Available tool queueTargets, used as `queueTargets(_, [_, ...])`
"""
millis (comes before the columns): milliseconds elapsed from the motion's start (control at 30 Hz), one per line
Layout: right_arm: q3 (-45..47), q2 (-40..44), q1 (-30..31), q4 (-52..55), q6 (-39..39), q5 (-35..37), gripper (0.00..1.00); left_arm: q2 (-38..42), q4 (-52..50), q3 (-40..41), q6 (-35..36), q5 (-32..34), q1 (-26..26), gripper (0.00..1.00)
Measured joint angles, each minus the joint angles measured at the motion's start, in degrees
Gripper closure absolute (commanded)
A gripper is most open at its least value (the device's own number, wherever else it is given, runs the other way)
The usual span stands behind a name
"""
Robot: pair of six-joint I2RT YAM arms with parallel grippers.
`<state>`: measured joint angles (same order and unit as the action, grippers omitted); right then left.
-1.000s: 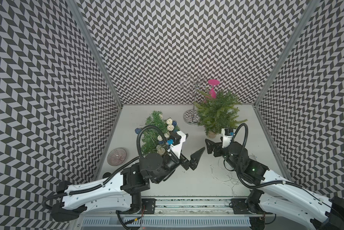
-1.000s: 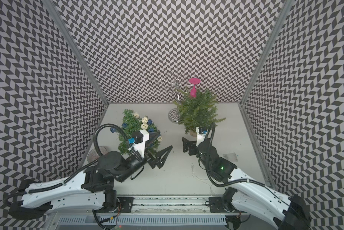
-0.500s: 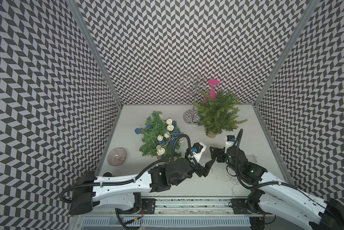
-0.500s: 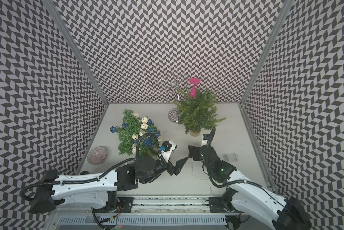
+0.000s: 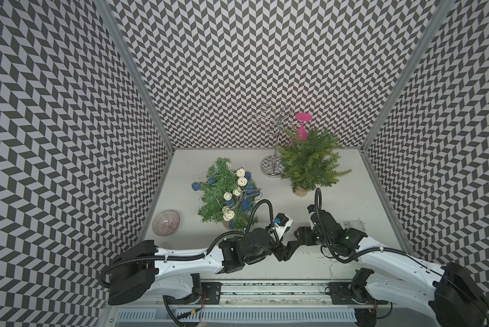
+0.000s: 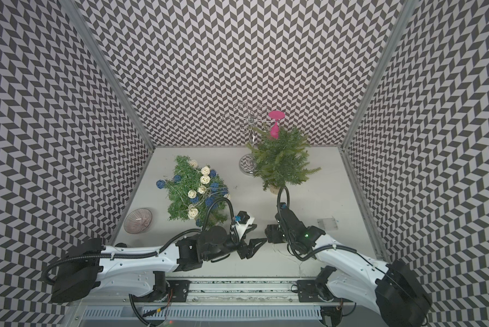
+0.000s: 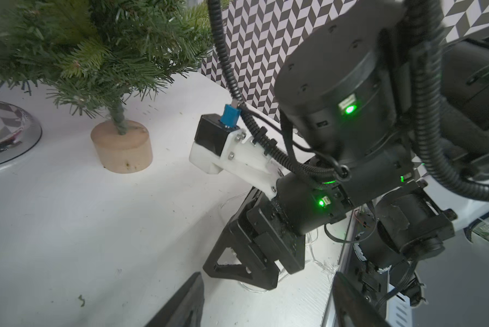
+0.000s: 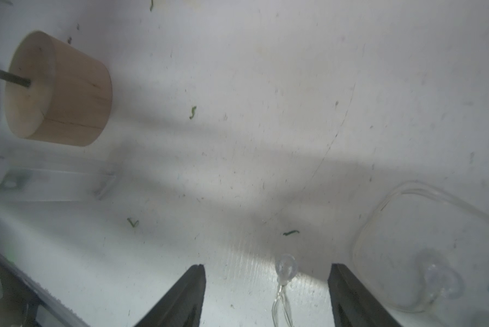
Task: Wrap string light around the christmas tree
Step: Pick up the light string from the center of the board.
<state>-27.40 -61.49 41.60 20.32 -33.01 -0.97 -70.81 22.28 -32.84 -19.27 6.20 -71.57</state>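
The bare green christmas tree (image 5: 308, 164) stands on a round wooden base (image 7: 121, 147) at the back right in both top views. The string light, a thin clear wire (image 5: 328, 264) with clear bulbs, lies on the table near the front edge. My right gripper (image 8: 266, 267) hangs open just above it, with one bulb (image 8: 285, 267) lying between the jaws and touching neither. A loop of the wire with another bulb (image 8: 438, 280) lies beside it. My left gripper (image 7: 266, 277) is open and empty, tip to tip with the right gripper (image 7: 237, 260); wire (image 7: 254, 286) shows beneath them.
A second small tree (image 5: 229, 192) hung with white and blue balls stands at the left. A chrome wire stand (image 5: 273, 170) and a pink object (image 5: 302, 127) are behind the bare tree. A ribbed bowl (image 5: 166, 222) sits front left, a clear plastic piece (image 5: 353, 225) at right.
Both arms came down toward the front middle of the table. The left arm swung right, away from the decorated tree. Both pairs of jaws have narrowed a little.
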Motion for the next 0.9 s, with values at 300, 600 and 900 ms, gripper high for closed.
queueTargets(300, [3.78, -1.11, 4.72, 1.7, -2.19, -0.68, 0.5, -0.09, 2.69, 0.79, -0.39, -2.75, 0.37, 0.28])
queueTargets(600, [2.64, -6.32, 7.85, -1.64, -4.5, 5.2, 0.82, 0.76, 3.85, 3.37, -1.22, -3.56, 2.99, 0.28])
queueTargets(900, [0.31, -14.97, 6.19, -12.92, -4.09, 8.63, 0.91, 2.58, 5.44, 5.77, -1.42, -4.17, 3.39, 0.27])
